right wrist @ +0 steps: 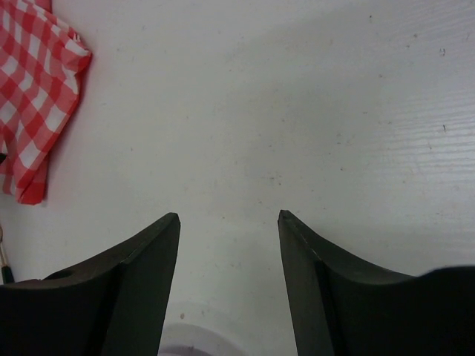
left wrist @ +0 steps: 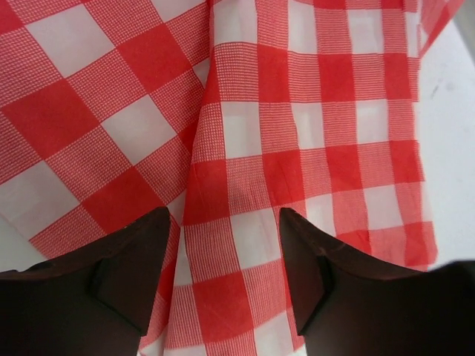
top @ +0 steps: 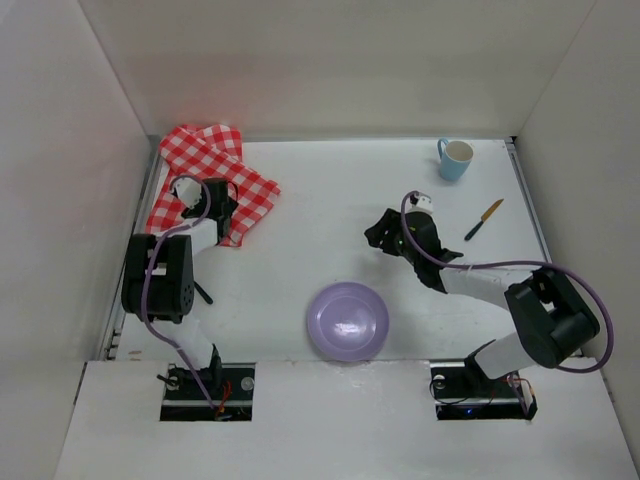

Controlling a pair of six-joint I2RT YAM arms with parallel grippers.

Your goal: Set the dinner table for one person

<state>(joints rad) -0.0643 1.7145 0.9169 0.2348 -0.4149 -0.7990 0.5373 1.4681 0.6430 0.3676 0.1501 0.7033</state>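
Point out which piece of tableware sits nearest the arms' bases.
The purple plate: it lies close in front of them, while the blue mug, knife and checked cloth lie farther back.

Bench (top: 340, 200): large flat matte-white top, white wall panels along the far, left and right edges.

Items lying on it:
- Red-and-white checked cloth (top: 200, 160), rumpled and folded, at the far left corner, one corner reaching toward the middle.
- Light blue mug with a white inside (top: 455, 158), upright, near the far right corner.
- Small knife, orange at one end and black at the other (top: 483, 220), lying slantwise near the right edge, just nearer than the mug.
- Round lilac plate (top: 347, 320), midway along the near edge.
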